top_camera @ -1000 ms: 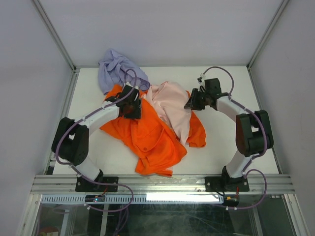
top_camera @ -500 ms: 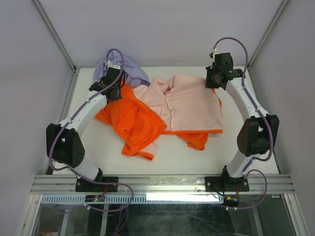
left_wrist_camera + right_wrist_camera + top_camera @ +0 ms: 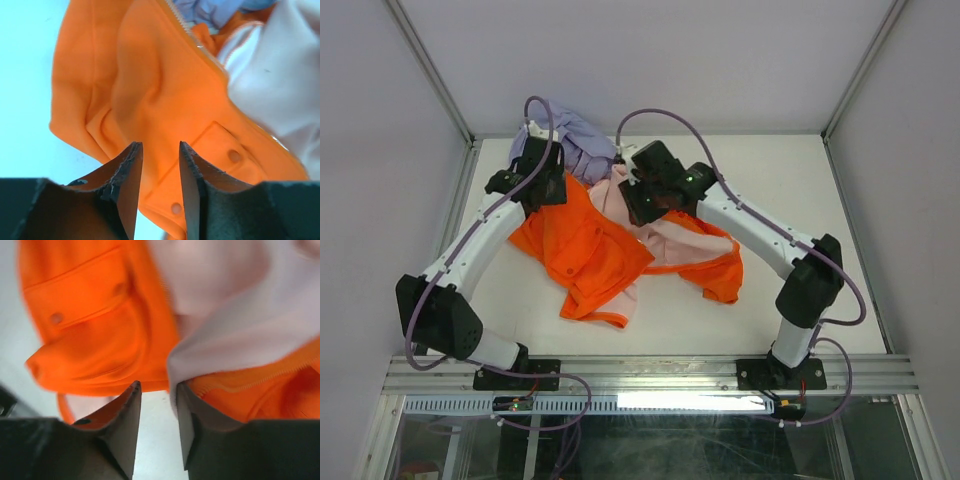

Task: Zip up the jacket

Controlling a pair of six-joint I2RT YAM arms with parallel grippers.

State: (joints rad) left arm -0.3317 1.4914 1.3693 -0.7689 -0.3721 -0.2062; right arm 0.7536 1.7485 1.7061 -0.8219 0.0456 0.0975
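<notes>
The orange jacket (image 3: 585, 250) lies crumpled in the middle of the white table, its pale pink lining (image 3: 675, 235) turned up on the right half. My left gripper (image 3: 545, 190) hovers over the jacket's far left part, open and empty. In the left wrist view the gripper (image 3: 160, 147) has orange fabric and a snap pocket (image 3: 220, 160) below it, with the zipper edge (image 3: 195, 42) further off. My right gripper (image 3: 638, 205) is over the pink lining near the collar. In the right wrist view it (image 3: 157, 387) is open, with bare table between the jaws and a lining edge (image 3: 225, 350) by the right finger.
A lavender-purple garment (image 3: 578, 140) lies bunched at the back left, touching the jacket and close to my left gripper. The bare table (image 3: 820, 190) stretches to the right of the jacket. Metal frame posts and walls border the table.
My right arm has swung from the far right corner to the middle, and the spread pink panel has bunched leftward with it. My left gripper has shifted slightly left.
</notes>
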